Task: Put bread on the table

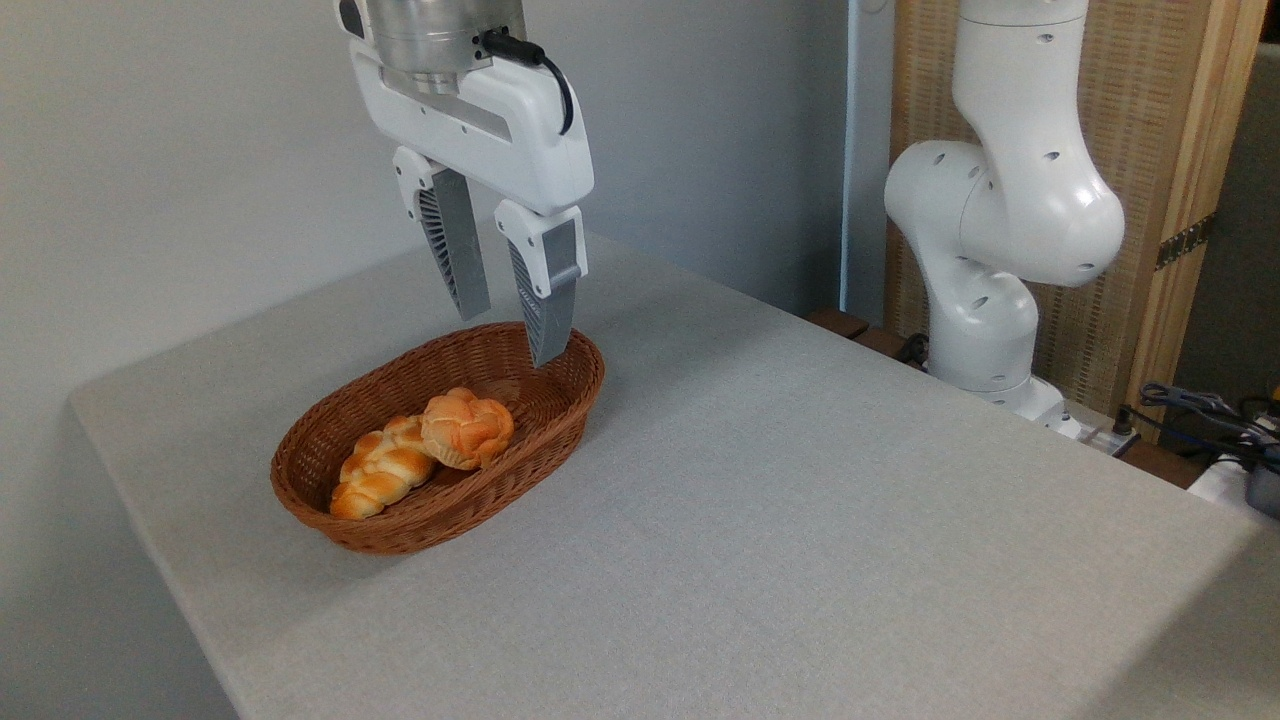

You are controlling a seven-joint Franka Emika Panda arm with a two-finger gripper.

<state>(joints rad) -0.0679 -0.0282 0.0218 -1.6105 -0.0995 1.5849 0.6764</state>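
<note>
Your brown oval wicker basket (440, 520) sits on the left part of the table (800, 520), and it holds two pieces. The bread (467, 428), the round knotted bun with the glossy orange-golden crust, lies inside the basket near its middle, leaning against the right end of the braided loaf (383, 468). That longer, paler loaf stretches toward the basket's near-left end (the two are touching, with the bun partly overlapping it).

Your gripper (510, 335) hangs above the far end of the basket, fingers pointing down and spread apart with nothing between them. The right finger's tip (547, 345) shows in front of the far rim; whether it touches the wicker you cannot tell from this view. The bun lies below and toward the near side of the fingers, clear of them.

The arm's white base column (990, 250) stands off the table's far right edge, with cables (1200, 405) lying beside it.
</note>
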